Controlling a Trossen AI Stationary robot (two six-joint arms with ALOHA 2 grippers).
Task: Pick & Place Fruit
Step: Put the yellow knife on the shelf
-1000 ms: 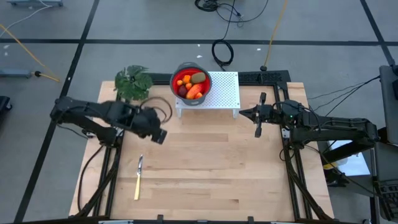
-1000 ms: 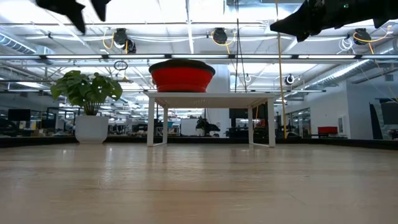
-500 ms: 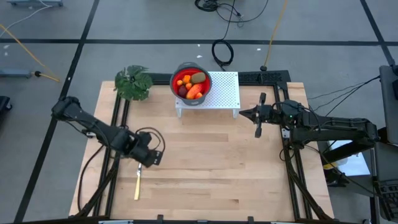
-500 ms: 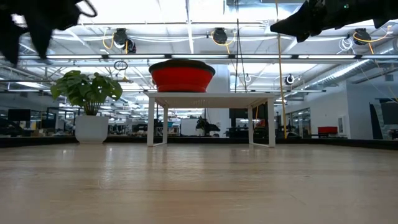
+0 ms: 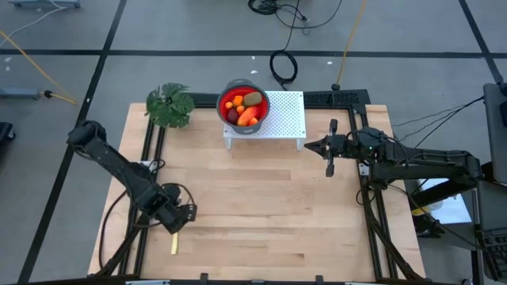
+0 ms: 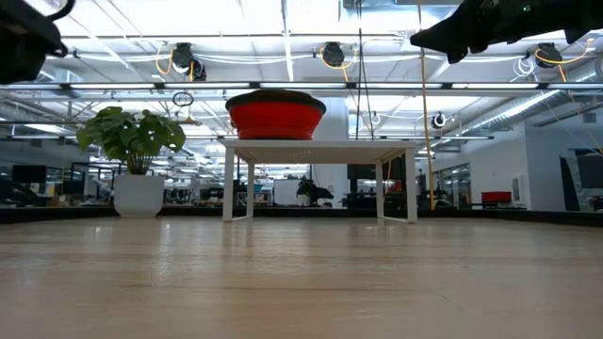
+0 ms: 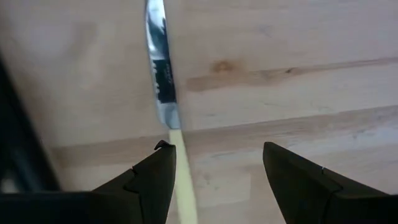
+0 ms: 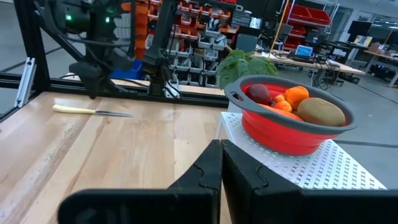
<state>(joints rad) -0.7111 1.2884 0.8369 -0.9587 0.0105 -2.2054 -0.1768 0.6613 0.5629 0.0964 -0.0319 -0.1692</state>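
Pale-yellow slim knife (image 7: 166, 99) lying under the spread left gripper (image 5: 181, 215), well away from the red collapsible bowl (image 5: 242, 104) on the white perforated stand (image 5: 285, 119). Fruit (image 5: 242, 109) sitting in that bowl. Centring over the handle, descending straight, closing gently. Right gripper (image 5: 328, 150) waiting pressed together, beside the stand.

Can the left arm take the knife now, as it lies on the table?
Probably yes. The left gripper hangs right over the knife with its jaws open, the pale handle between them, and the bare wooden table around it holds nothing in the way.
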